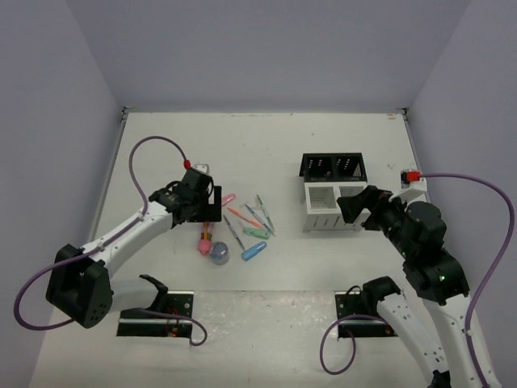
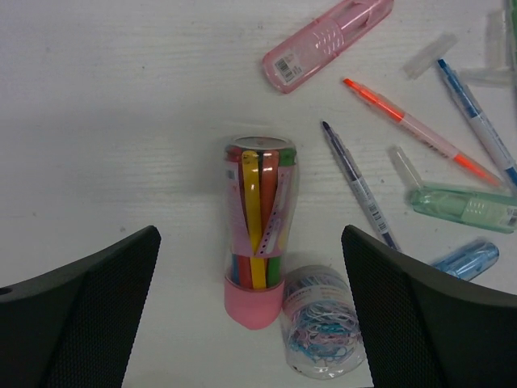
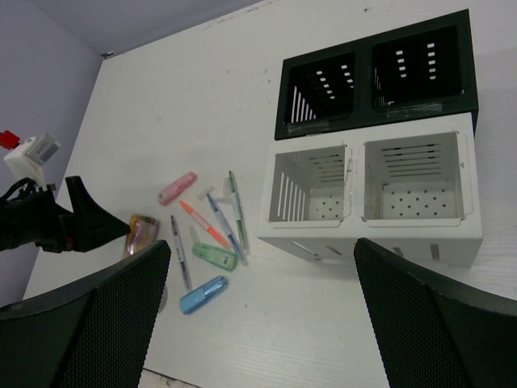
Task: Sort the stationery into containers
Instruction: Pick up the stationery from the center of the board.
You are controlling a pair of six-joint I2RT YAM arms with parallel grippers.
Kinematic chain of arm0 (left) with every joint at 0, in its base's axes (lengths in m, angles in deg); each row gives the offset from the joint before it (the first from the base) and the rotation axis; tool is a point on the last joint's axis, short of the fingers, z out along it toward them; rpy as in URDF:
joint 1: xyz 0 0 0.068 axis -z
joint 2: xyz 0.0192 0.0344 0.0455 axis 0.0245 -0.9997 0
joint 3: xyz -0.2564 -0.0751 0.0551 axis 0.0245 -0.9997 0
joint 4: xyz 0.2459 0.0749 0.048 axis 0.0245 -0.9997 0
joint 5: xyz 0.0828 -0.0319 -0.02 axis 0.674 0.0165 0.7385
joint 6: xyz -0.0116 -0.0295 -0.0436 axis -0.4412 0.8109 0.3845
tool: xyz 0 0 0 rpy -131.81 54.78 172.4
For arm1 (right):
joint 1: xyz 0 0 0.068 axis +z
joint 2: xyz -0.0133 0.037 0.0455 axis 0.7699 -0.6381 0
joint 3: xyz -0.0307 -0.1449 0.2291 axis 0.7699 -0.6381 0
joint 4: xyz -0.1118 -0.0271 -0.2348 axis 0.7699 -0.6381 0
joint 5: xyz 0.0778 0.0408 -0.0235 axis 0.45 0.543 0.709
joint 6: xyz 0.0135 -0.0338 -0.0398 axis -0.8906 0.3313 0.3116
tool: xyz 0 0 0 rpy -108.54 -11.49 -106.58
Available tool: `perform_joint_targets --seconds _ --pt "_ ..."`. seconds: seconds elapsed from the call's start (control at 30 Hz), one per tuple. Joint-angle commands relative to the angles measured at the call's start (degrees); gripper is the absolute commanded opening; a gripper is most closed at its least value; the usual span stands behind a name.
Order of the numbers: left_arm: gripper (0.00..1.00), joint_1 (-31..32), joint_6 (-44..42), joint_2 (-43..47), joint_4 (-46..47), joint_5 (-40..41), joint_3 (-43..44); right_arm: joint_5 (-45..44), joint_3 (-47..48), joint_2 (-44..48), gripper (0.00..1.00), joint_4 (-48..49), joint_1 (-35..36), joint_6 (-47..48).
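Two clusters are being presented apart on the table (image 1: 266, 137), so each piece is judged to need carrying across to a box. Nearest the arm bases, the round tub (image 2: 321, 331) of coloured clips is lying against the pink cap of the clear marker tube (image 2: 258, 202), which is lying flat on its side. Just beyond these, the blue capsule (image 2: 464, 257), the mint capsule (image 2: 460, 206), the dark blue pen (image 2: 359, 182), the orange pen (image 2: 420, 129) and the pink capsule (image 2: 327, 40) are being shown fanned out flat, all outside the containers. Farther off to the right, the white box (image 3: 311, 234) is standing with the black box (image 3: 365, 89) close behind it, open tops upward for dropping things in, with nothing being seen inside. The left pincer (image 1: 210, 205) is being held wide over the marker tube, one finger to each side and touching nothing, seemingly lined up to close across it. The right pincer (image 1: 349, 210) is being held wide near the white box's front, holding nothing.
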Motion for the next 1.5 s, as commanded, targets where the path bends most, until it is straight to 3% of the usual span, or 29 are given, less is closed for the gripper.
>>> perform_joint_targets --seconds 0.0,0.17,0.23,0.4,0.53,0.6,0.77,0.8,0.9,1.13,1.4,1.47 --pt "0.92 0.6 4.1 -2.9 7.3 1.8 -4.1 2.4 -1.0 0.1 0.99 2.7 -0.2 0.4" --pt "0.84 0.8 4.4 -9.1 11.7 0.5 -7.0 2.8 -1.8 0.4 0.99 3.3 -0.2 0.7" --pt "0.76 0.8 4.5 -10.7 12.5 0.9 -7.3 2.8 -1.8 0.1 0.99 3.3 -0.2 0.9" --pt "0.65 0.9 5.2 -13.3 13.5 3.0 -9.0 2.5 -2.3 -0.1 0.99 3.8 -0.2 0.9" --pt "0.41 0.9 6.2 -15.2 14.5 2.7 -10.6 2.1 -2.9 -0.2 0.99 4.2 -0.2 1.0" --pt "0.17 0.9 6.8 -15.0 14.1 2.8 -11.0 2.2 -3.1 -0.4 0.99 4.2 -0.2 1.0" --pt "0.07 1.0 8.6 -8.7 11.3 5.6 -10.5 2.6 -3.1 -0.7 0.99 4.5 -0.2 1.0" --pt "0.0 1.0 8.9 -7.3 10.4 7.0 -10.1 2.9 -3.3 -0.7 0.99 4.8 -0.2 1.1" --pt "0.0 1.0 10.0 -1.7 6.8 11.9 -7.7 5.0 -4.3 -1.0 0.99 6.5 -0.2 1.1" --pt "0.0 1.0 10.1 13.3 6.3 11.4 -3.1 14.1 -6.2 -2.5 0.99 11.6 -0.2 -0.9" --pt "0.0 1.0 9.8 19.0 6.8 9.3 -2.6 17.0 -7.7 -5.0 0.99 15.1 -0.2 -1.8" --pt "0.0 1.0 9.9 21.4 7.5 7.5 -2.4 22.1 -8.2 -5.7 0.99 17.7 -0.2 -0.4"
